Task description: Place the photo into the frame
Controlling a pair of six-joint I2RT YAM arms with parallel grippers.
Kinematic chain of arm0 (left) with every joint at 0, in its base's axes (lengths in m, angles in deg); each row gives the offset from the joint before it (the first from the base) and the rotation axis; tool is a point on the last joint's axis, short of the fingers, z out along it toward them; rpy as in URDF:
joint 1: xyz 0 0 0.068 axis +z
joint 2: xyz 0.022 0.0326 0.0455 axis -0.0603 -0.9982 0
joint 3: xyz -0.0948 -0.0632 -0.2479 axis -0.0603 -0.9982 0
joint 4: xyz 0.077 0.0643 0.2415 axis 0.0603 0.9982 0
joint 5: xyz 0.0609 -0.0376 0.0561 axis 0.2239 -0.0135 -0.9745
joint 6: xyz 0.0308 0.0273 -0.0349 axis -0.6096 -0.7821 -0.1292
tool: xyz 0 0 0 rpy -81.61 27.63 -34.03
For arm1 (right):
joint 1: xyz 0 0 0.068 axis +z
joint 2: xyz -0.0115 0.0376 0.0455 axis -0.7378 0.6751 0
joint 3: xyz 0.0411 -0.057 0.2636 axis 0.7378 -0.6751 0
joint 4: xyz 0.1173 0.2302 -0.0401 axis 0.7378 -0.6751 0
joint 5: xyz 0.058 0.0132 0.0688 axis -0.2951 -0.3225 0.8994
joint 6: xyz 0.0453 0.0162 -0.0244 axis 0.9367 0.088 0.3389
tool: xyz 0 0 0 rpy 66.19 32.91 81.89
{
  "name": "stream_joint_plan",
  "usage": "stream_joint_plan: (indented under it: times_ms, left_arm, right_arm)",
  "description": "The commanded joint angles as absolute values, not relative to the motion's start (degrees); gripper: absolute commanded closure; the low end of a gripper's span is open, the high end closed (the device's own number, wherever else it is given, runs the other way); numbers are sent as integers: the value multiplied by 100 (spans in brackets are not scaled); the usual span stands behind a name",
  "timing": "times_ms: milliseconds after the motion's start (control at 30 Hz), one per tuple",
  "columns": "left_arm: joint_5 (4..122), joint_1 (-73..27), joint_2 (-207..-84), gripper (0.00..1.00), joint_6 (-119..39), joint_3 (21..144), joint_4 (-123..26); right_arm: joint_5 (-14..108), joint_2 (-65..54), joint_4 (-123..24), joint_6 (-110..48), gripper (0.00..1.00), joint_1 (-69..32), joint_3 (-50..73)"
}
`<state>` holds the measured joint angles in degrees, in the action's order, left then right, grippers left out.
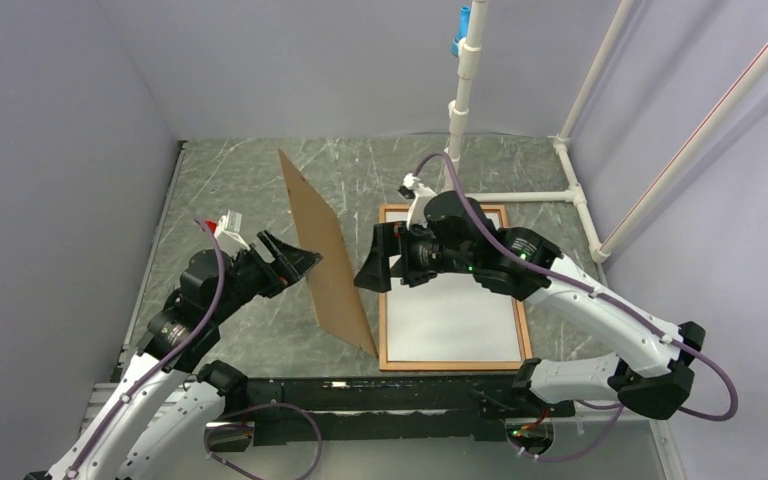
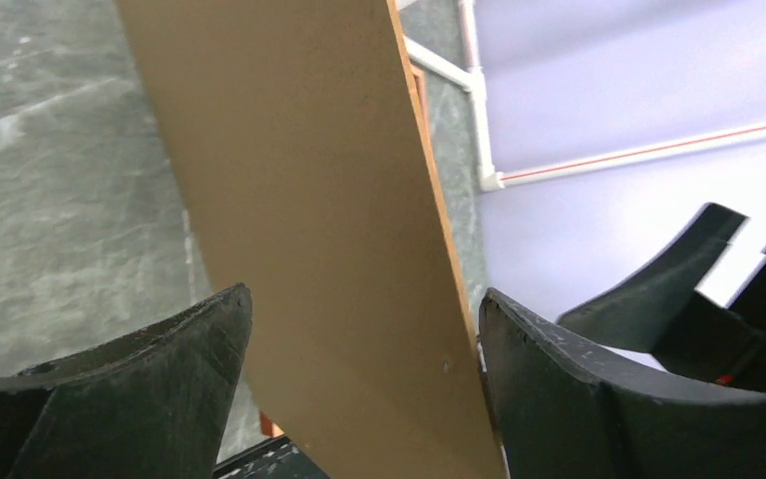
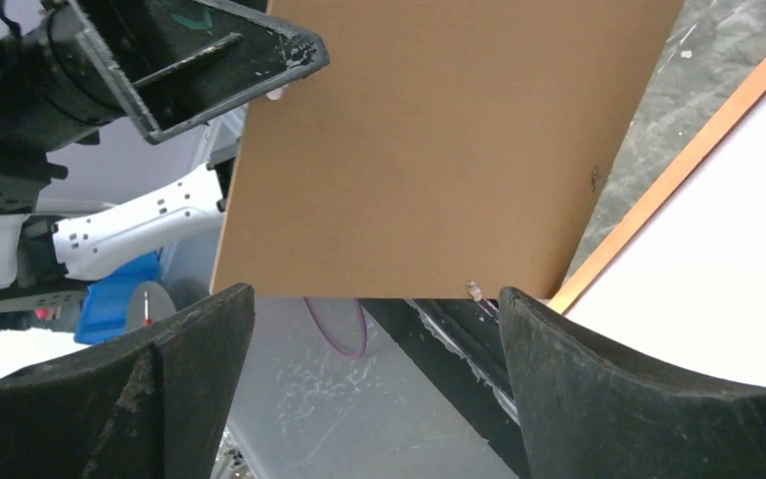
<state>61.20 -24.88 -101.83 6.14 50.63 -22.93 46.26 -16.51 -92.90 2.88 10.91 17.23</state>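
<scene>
Left arm reaches right, left gripper (image 1: pixel 300 268) spread wide, tips at the tilted board's (image 1: pixel 325 250) left face. Right gripper (image 1: pixel 368 262) faces left, spread, empty. Photo (image 1: pixel 450 320) lies white-side-up inside the frame (image 1: pixel 526 335), near right.

Diffuse overhead light fills your cell evenly. The top view is sharp, with faint, soft shadows on the tabletop (image 1: pixel 230 190). In your wrist views the black fingers (image 2: pixel 130 399) are dark, slightly soft and stretched toward the lower corners. The backing board (image 3: pixel 439 150) beyond them is crisp and evenly lit.
</scene>
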Motion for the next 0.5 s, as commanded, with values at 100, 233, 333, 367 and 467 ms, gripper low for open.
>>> stream_joint_plan:
  times_ms: [100, 233, 333, 367, 467]
  left_arm:
    - [5626, -2487, -9933, 9, 367, 5001, -1777]
    - [5526, -2487, -9823, 9, 240, 5113, -1615]
    - [5500, -2487, -9852, 13, 141, 5193, -1422]
    - [5500, -2490, -9890, 15, 118, 5213, -1356]
    - [5500, -2483, -10014, 24, 22, 5280, -1195]
  right_arm:
    - [5118, -1986, -8637, 418, 6, 833, 1294]
    - [5189, -1922, -8537, 440, 6, 837, 1180]
    - [5217, -1890, -8464, 453, 6, 827, 1103]
    - [5218, -1881, -8450, 460, 6, 824, 1087]
    - [5216, -1867, -8435, 462, 6, 826, 1056]
